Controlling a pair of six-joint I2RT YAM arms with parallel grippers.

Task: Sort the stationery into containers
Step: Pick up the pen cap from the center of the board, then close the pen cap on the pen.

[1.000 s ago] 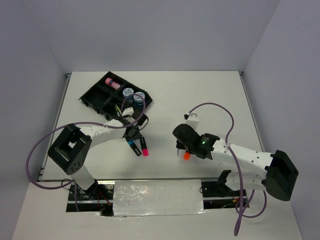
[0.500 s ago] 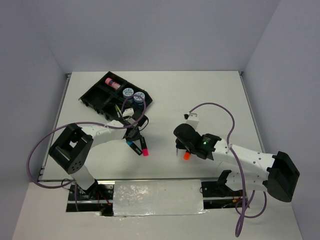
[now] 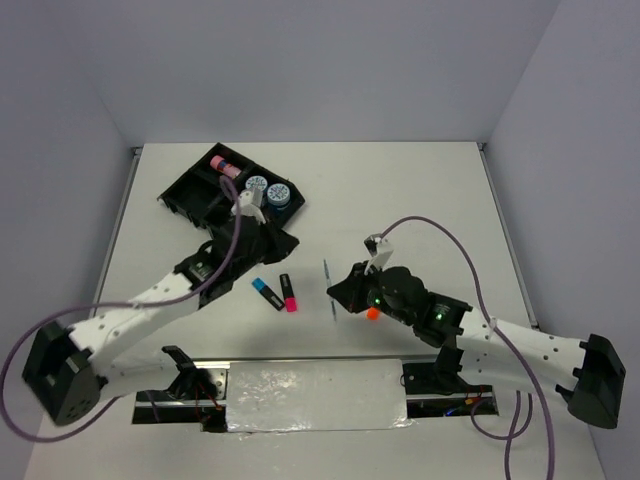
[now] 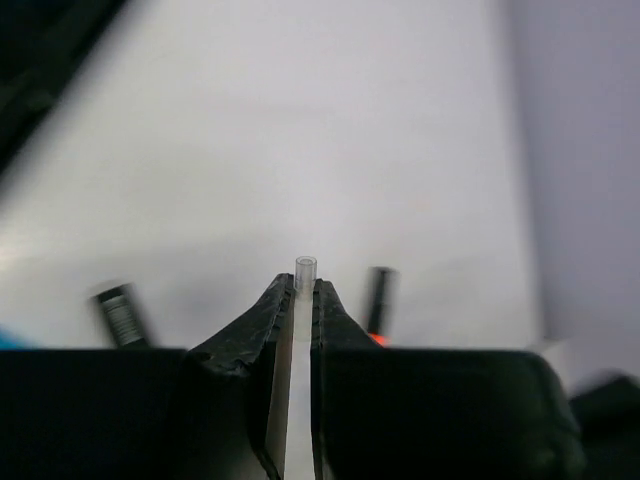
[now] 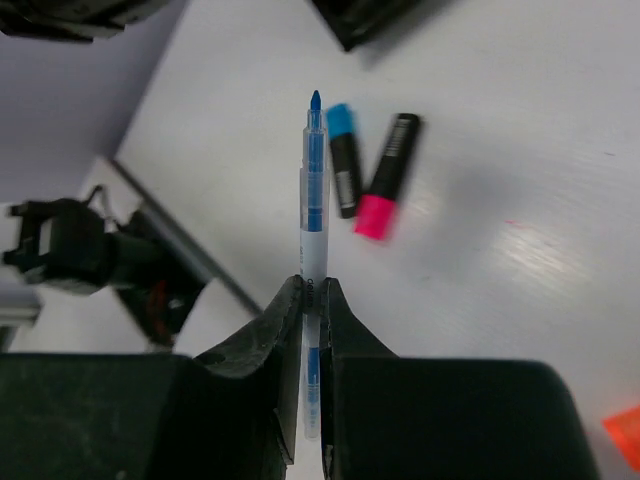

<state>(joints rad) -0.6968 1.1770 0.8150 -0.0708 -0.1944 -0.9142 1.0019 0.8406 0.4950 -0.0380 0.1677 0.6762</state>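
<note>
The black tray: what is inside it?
Seen: a pink-capped tube and two round blue tubs, along the far side of the tray. The left arm covers the near corner, so that part is hidden.

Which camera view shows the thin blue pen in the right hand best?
The right wrist view: the thin blue pen runs up the frame's centre, pinched in the right hand, its blue tip clear. The top external view shows the pen only as a faint line. The left wrist view does not show it.
</note>
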